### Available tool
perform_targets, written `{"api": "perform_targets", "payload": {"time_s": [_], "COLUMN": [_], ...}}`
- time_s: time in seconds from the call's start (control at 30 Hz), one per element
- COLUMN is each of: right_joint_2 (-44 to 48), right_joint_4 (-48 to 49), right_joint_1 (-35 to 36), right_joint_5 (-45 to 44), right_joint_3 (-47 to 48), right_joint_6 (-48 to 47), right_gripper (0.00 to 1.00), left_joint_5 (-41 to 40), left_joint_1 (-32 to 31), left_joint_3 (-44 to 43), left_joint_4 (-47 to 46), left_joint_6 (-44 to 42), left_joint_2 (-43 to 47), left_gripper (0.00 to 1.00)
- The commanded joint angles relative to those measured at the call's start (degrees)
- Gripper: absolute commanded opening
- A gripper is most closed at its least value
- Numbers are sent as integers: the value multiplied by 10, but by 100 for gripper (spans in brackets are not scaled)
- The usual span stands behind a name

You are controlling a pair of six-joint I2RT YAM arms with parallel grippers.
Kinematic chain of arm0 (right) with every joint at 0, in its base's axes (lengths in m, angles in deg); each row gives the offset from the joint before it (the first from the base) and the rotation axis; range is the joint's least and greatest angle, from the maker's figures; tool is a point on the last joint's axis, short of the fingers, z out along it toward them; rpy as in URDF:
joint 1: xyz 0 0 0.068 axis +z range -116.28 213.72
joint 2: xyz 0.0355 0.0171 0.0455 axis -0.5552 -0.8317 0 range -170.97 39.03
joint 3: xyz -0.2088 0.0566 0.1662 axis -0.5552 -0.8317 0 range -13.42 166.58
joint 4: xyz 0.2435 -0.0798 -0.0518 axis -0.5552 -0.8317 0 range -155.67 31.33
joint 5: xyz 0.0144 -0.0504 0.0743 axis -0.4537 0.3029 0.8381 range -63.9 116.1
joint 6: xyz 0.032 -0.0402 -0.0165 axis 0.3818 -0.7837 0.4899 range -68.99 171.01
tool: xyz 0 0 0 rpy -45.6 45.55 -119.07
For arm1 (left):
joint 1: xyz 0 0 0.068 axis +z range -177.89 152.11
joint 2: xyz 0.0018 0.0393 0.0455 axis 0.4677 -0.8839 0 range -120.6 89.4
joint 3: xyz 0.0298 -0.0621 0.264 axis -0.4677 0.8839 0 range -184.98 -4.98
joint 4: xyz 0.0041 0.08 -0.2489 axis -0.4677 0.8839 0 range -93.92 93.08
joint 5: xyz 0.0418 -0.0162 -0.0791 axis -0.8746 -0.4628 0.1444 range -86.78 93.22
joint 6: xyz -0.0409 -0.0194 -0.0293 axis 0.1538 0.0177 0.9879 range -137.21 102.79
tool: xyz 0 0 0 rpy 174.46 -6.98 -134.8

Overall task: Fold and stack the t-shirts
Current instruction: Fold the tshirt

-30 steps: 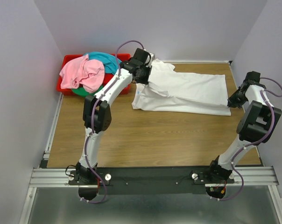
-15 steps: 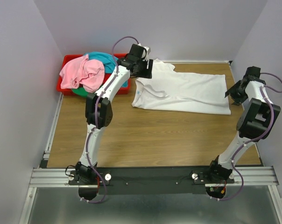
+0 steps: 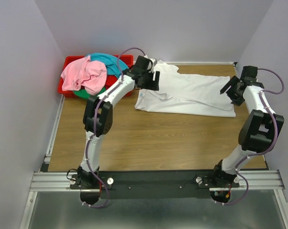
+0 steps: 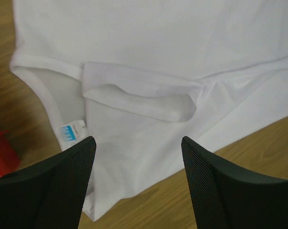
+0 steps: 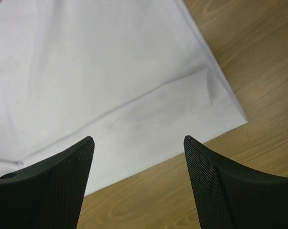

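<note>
Left claw (image 4: 137, 143) hangs spread and empty over the collar end of the white t-shirt (image 3: 191, 93). Right claw (image 5: 137, 139) is likewise spread, holding nothing, above the hem corner. That shirt lies partly folded lengthwise on the wooden table (image 3: 149, 138), with a sleeve (image 4: 139, 102) tucked over near the neck label (image 4: 71, 132). It looks light, limp and thin (likely to slide on the wood), so I would pinch both layers at the shoulder and hem corners. Far left, the red bin (image 3: 126, 57) is heaped with a pink shirt (image 3: 84, 74), a teal shirt (image 3: 108, 61) and a green shirt (image 3: 84, 94) underneath.
</note>
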Motion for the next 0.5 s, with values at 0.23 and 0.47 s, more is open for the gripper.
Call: {"api": "perform_targets", "payload": {"time_s": [0.23, 0.47], "right_joint_2": [4, -30], "right_joint_4": [41, 66], "right_joint_1": [25, 25], "right_joint_5": [55, 45], "right_joint_3": [-129, -139], "right_joint_6": [-14, -18], "right_gripper": [82, 82], "left_joint_5": [26, 10], "left_joint_1": [-53, -53], "left_joint_3": [157, 201], "left_joint_4": [-87, -108], "left_joint_6": [6, -14], "left_joint_2": [46, 44], "left_gripper": [80, 80]}}
